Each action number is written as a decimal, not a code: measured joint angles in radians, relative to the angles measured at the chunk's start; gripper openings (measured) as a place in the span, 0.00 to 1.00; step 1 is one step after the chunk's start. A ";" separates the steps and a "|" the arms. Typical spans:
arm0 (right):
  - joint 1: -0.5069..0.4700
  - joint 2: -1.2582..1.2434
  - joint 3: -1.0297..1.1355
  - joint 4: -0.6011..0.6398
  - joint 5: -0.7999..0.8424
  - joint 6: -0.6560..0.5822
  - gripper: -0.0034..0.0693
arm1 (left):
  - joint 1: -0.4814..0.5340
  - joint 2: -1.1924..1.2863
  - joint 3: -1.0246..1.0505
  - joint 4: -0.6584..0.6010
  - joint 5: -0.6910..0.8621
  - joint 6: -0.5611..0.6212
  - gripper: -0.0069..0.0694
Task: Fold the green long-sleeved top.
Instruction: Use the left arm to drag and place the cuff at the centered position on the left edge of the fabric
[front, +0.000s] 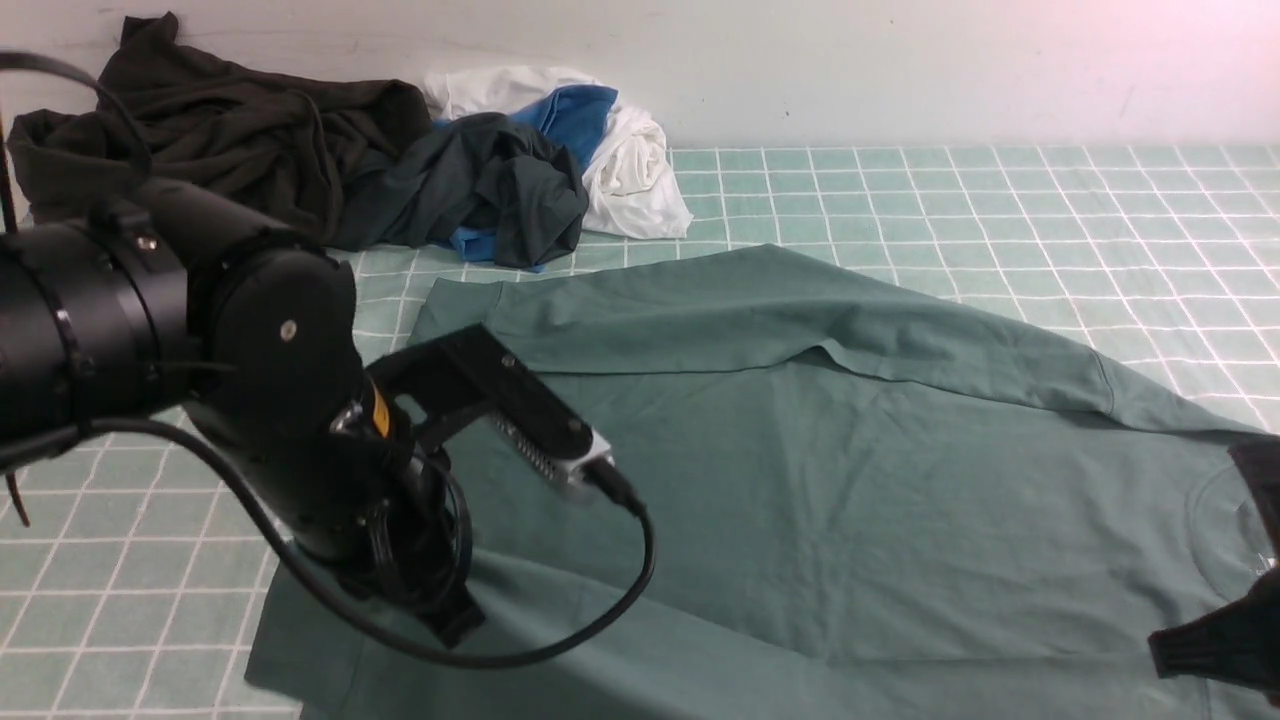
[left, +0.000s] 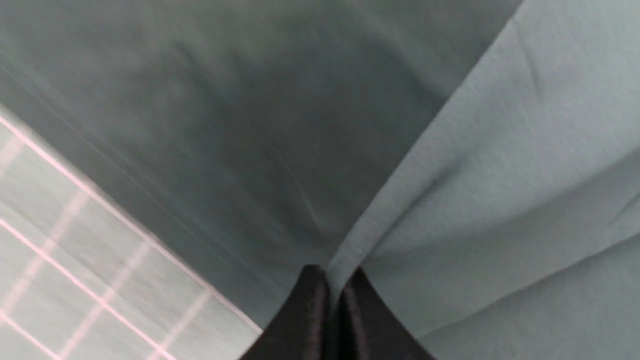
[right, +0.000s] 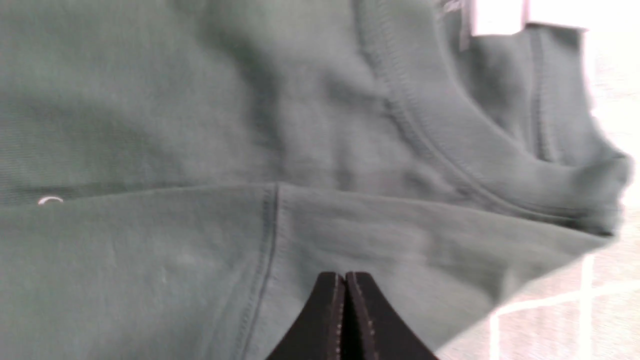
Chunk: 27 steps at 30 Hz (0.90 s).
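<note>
Checked cloth (front: 900, 200) under green long-sleeved top (front: 800, 480); left hand (left: 334, 275) pinches fold, right hand (right: 345, 276) shut but empty.

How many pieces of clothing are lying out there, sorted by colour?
Sage-green top: 1
Brown-black garment: 1
Blackish-green garment: 1
Blue garment: 1
White garment: 1
Total: 5, though the crumpled heap at the back may hide more.

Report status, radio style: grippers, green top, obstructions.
Left gripper: shut on green top. Right gripper: shut, empty. Top spread out. Clothes pile far back, not obstructing.
</note>
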 joint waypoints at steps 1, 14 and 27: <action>0.000 -0.006 0.000 0.000 0.000 -0.001 0.03 | 0.000 0.003 -0.017 0.003 0.000 0.000 0.09; 0.000 -0.195 0.001 0.008 0.055 -0.078 0.03 | 0.038 0.417 -0.478 0.114 0.180 0.002 0.11; 0.000 -0.195 -0.001 0.015 0.059 -0.084 0.03 | 0.125 0.637 -0.719 0.033 0.211 0.030 0.41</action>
